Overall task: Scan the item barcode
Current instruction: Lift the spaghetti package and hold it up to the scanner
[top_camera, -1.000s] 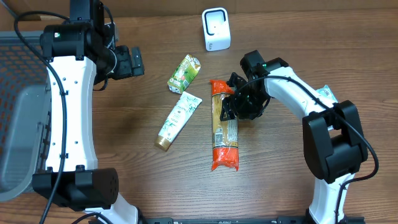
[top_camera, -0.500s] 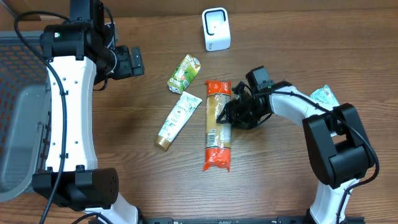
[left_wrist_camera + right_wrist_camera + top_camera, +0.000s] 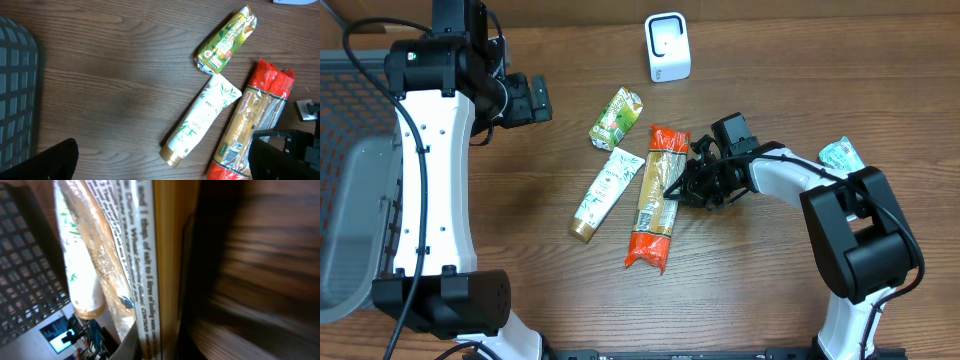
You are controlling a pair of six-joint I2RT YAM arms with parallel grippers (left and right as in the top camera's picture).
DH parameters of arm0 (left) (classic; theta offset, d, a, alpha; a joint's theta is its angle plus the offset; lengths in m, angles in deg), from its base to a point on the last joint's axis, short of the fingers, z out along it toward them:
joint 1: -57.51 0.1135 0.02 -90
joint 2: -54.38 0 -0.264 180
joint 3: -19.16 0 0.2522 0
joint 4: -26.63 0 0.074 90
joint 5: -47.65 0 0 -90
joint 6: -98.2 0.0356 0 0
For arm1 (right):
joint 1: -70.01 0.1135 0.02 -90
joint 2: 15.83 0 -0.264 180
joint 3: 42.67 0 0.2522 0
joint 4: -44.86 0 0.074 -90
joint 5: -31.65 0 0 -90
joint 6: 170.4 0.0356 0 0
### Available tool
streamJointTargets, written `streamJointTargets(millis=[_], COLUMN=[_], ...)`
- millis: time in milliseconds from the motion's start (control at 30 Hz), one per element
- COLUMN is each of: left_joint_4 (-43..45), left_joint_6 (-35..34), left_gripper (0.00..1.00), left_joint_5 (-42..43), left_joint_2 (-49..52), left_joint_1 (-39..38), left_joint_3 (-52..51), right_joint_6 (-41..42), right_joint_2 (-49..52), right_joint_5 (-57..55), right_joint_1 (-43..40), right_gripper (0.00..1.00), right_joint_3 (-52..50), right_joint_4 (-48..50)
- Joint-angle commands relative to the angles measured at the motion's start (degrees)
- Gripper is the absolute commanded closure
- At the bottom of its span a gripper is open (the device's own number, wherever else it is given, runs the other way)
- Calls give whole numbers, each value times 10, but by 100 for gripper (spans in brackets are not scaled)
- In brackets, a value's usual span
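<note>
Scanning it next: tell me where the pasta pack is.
Overhead, mid-table: pasta pack lies between the tube on its left and the right gripper pinching its edge.

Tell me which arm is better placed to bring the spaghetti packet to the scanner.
Right: the right gripper grips the spaghetti packet by its edge; the left gripper hangs open, apart from it.

Tube [image 3: 607, 194] left of pasta pack [image 3: 655, 203]; pouch [image 3: 617, 117] behind.
</note>
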Motion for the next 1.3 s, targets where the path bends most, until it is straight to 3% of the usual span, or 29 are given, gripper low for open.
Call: streamJointTargets(millis=[0,100,300,533,800,967,1100,1267], left_joint_4=[-1,-1,-1,-1,-1,-1,-1,-1], left_joint_6=[-6,-6,-6,-6,-6,-6,-6,-6], left_gripper=[0,0,1,0,1,0,0,0], left_joint_5=[0,0,0,0,0,0,0,0], left_joint_2=[6,6,6,6,6,6,6,6], left_joint_1=[2,2,2,2,2,2,2,2], left_joint_3=[0,0,0,0,0,0,0,0], right_joint_6=[-18,-34,-92,-52,137,353,457,476], right_joint_2=[5,-14,-84,-183,-248,-258,-258,-258], right_joint_5=[50,77,239,411,442,442,426,415], right_joint_1=[-2,-9,-37,-111,-164,-170,-169,-163], right_gripper=[96,96,96,96,96,96,96,96], right_joint_3=[-5,-4,14,22,22,22,22,21], right_joint_4=[16,16,17,83,260,509,627,646])
